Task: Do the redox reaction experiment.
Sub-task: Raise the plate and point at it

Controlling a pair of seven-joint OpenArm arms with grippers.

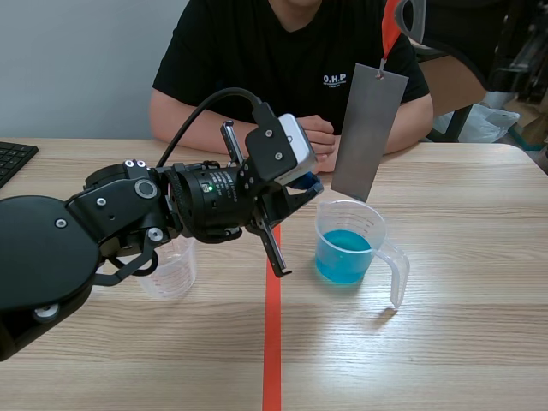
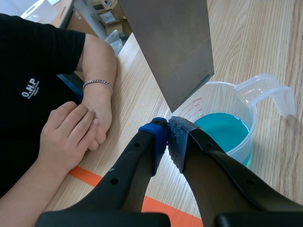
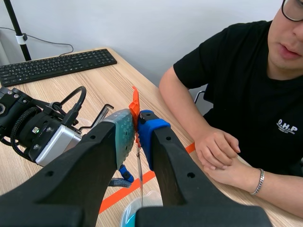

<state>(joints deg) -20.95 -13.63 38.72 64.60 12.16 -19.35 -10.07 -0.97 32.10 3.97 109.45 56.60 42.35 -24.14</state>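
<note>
Metal sheet (image 1: 370, 135) hangs by an orange tab (image 3: 135, 108) pinched in the right gripper (image 3: 136, 130), just above the beaker (image 1: 324, 233) of blue liquid (image 1: 344, 254), likely for dipping. Left gripper (image 2: 166, 130), closed and empty, sits beside the beaker's rim.

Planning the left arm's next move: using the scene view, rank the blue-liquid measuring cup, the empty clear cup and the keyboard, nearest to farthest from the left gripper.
From the left gripper:
1. Measuring cup of blue liquid, on the table just beside and below it.
2. Empty clear cup, back under the left arm.
3. Keyboard, at the table's far left edge.
</note>
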